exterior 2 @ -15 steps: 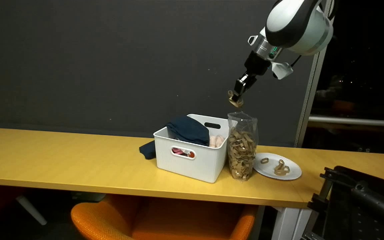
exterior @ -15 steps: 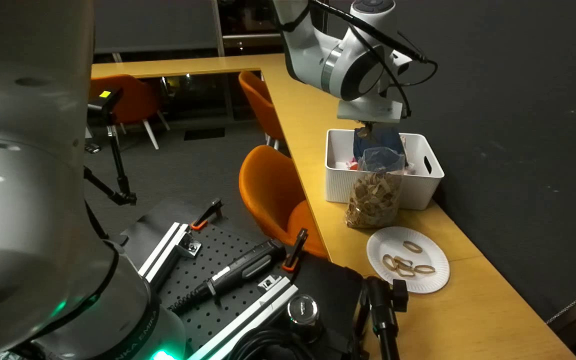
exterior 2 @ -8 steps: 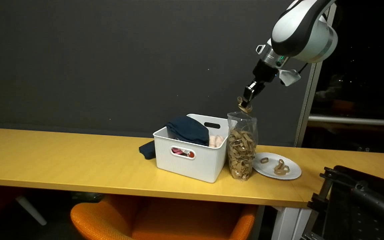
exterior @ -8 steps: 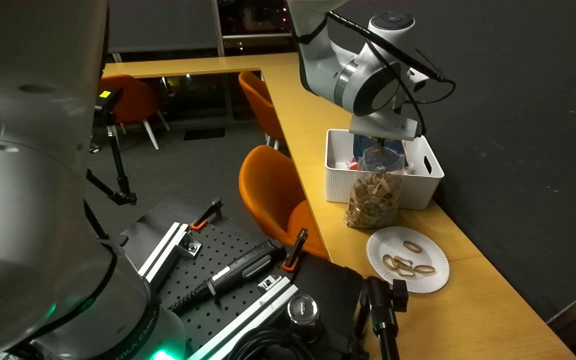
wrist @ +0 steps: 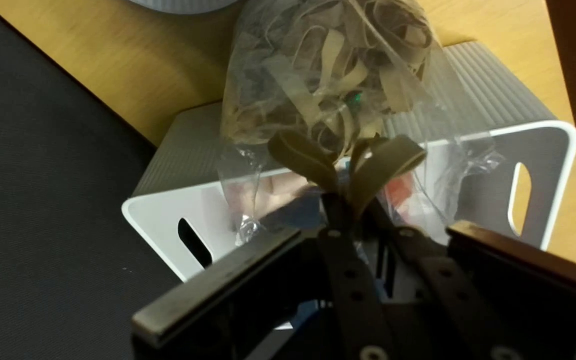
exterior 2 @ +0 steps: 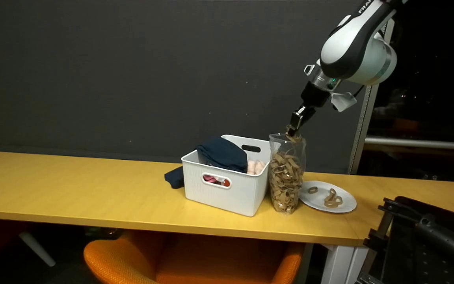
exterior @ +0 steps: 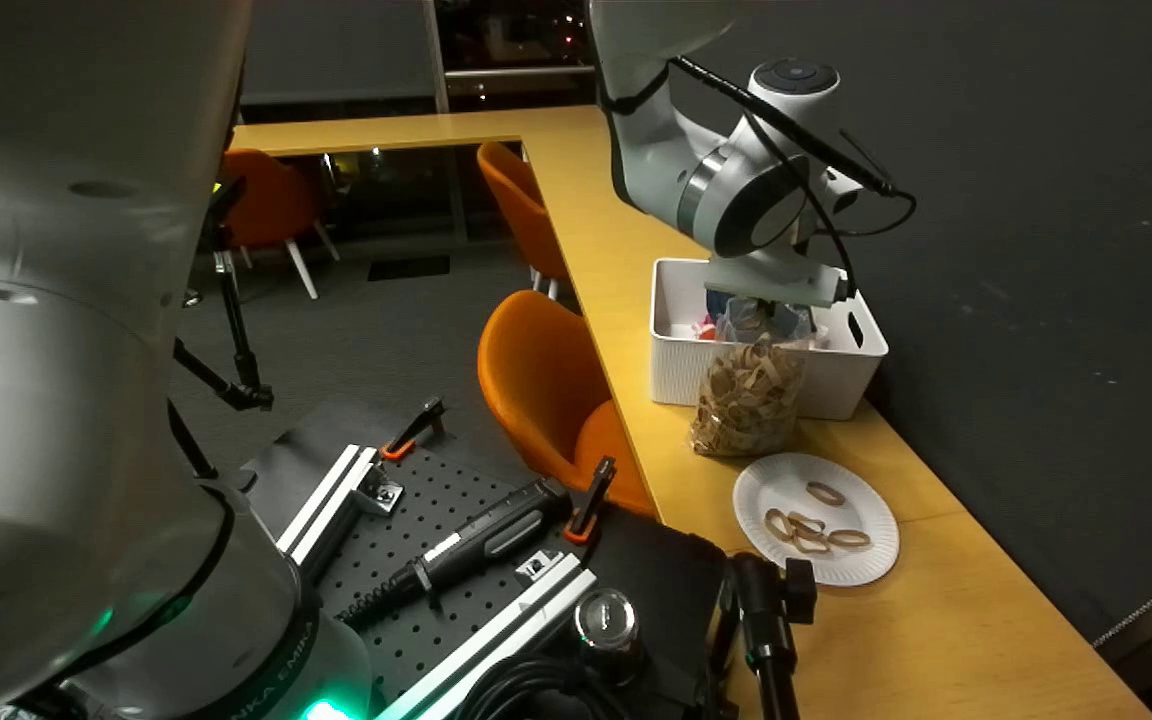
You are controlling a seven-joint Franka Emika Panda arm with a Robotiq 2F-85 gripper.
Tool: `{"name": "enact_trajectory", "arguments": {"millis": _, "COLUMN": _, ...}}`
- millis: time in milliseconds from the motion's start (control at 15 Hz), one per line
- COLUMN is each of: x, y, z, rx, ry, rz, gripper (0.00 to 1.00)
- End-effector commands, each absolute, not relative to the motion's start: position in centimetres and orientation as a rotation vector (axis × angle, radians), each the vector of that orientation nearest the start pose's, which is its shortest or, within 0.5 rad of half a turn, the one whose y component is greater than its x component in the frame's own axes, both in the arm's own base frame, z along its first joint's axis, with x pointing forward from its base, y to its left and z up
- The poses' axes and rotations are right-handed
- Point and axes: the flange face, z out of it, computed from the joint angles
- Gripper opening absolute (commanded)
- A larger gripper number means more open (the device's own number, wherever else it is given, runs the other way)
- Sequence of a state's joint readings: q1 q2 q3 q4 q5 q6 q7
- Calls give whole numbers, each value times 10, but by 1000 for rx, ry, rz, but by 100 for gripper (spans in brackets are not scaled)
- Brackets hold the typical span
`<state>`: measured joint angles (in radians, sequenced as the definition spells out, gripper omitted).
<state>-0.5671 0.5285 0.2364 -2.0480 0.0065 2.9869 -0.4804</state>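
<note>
Between your fingers [wrist: 338, 250] you grip brown bands [wrist: 385, 165]; right below those fingers, a clear bag [exterior 2: 290, 149] stands beside a white basket [exterior 2: 215, 197].

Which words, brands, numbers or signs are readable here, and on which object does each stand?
"NKA EMIKA": black curved band on the white robot base; start cut off.
"FRAN": black-and-white robot arm; rest cut off.
White label on black cylindrical handheld device: too small to read.
Round silver lid: mark too blurred.
</note>
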Motion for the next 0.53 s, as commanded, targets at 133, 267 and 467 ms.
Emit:
{"name": "enact_trajectory", "arguments": {"millis": 133, "x": 600, "y": -218, "z": 247, "rx": -3134, "ry": -124, "rz": -741, "gripper": 60}}
{"name": "enact_trajectory", "arguments": {"millis": 267, "x": 598, "y": -221, "z": 255, "rx": -3135, "ry": -110, "rz": -752, "gripper": 75}}
{"name": "enact_trajectory", "arguments": {"millis": 467, "x": 584, "y": -237, "z": 274, "rx": -3171, "ry": -50, "rz": -722, "gripper": 96}}
